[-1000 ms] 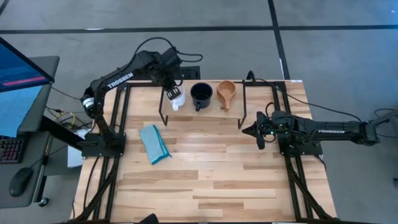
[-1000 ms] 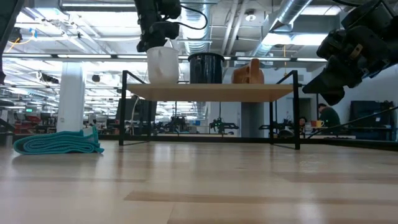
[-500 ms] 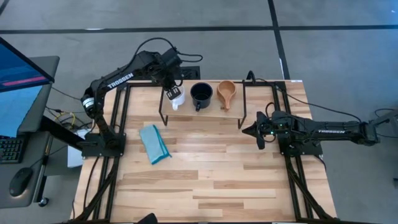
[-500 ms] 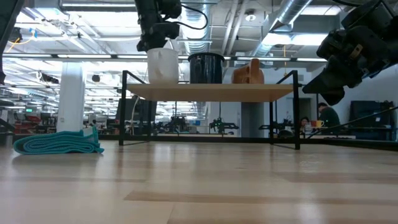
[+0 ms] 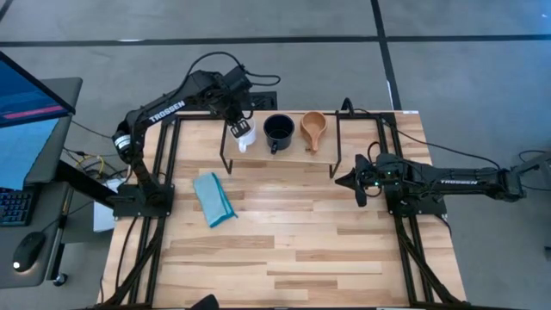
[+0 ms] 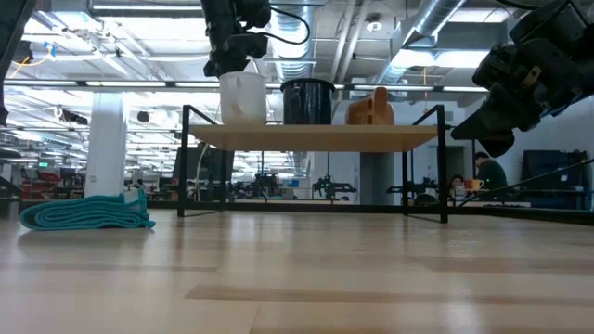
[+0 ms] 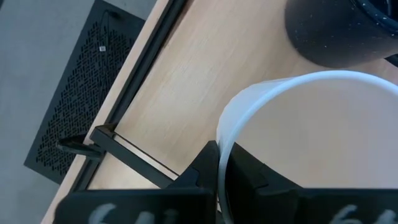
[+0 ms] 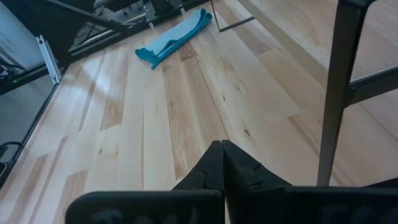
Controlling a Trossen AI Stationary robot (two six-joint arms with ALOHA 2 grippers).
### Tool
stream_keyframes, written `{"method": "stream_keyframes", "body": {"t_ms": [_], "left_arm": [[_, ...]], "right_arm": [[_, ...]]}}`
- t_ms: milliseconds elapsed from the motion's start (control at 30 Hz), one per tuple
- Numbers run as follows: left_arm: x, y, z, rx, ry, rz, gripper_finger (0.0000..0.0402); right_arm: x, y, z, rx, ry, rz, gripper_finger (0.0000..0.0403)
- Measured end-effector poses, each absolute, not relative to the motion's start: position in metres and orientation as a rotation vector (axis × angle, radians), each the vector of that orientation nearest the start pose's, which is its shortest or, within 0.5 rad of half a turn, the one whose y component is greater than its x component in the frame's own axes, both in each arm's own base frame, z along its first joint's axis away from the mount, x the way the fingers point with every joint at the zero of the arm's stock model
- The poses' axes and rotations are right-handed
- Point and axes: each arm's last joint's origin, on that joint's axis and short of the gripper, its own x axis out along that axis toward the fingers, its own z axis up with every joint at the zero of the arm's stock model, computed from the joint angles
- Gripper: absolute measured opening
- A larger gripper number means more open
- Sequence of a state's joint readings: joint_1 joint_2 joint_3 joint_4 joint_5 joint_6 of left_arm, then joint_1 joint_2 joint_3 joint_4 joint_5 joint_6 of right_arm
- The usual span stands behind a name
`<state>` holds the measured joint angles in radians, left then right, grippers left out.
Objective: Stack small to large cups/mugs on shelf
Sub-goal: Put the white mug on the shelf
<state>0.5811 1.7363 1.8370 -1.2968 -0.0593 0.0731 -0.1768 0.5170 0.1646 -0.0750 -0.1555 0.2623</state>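
The white mug (image 5: 246, 137) stands upright on the left end of the shelf (image 6: 316, 137), also in the low view (image 6: 243, 98). The dark mug (image 5: 279, 131) stands in the middle and the tan wooden cup (image 5: 313, 129) at the right, each on its base. My left gripper (image 5: 238, 129) is above the white mug, shut on its wall. My right gripper (image 5: 344, 181) is shut and empty above the table, just right of the shelf's right legs. My left gripper holds the white mug by its rim (image 7: 221, 140) on the side toward the table's left, one finger (image 7: 252, 177) inside the mug and one (image 7: 202, 171) outside. The fingers come from above, pointing down. The mug is upright with its base on the shelf plank (image 7: 186, 81).
A folded blue cloth (image 5: 213, 198) lies on the table left of centre, in front of the shelf. The shelf's thin black legs (image 8: 339, 93) stand close to my right gripper. A monitor (image 5: 26, 95) and a desk stand beyond the table's left edge.
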Motion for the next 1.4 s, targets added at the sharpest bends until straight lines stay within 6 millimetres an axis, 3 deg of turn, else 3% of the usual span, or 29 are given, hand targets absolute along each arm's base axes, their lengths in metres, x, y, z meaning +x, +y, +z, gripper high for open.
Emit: {"method": "stream_keyframes", "body": {"t_ms": [267, 533, 900, 1400], "left_arm": [[0.290, 0.191, 0.345, -0.239, 1.235, 0.513, 0.0000], [0.290, 0.193, 0.346, -0.235, 1.230, 0.522, 0.0002], [0.289, 0.192, 0.343, -0.234, 1.253, 0.499, 0.0036], [0.292, 0.194, 0.344, -0.234, 1.215, 0.508, 0.0039]], "right_arm": [[0.128, -0.018, 0.166, 0.329, 0.417, -0.076, 0.0023], [0.128, -0.018, 0.166, 0.329, 0.417, -0.076, 0.0019], [0.128, -0.018, 0.166, 0.330, 0.417, -0.076, 0.0022], [0.128, -0.018, 0.166, 0.329, 0.417, -0.076, 0.0021]]}}
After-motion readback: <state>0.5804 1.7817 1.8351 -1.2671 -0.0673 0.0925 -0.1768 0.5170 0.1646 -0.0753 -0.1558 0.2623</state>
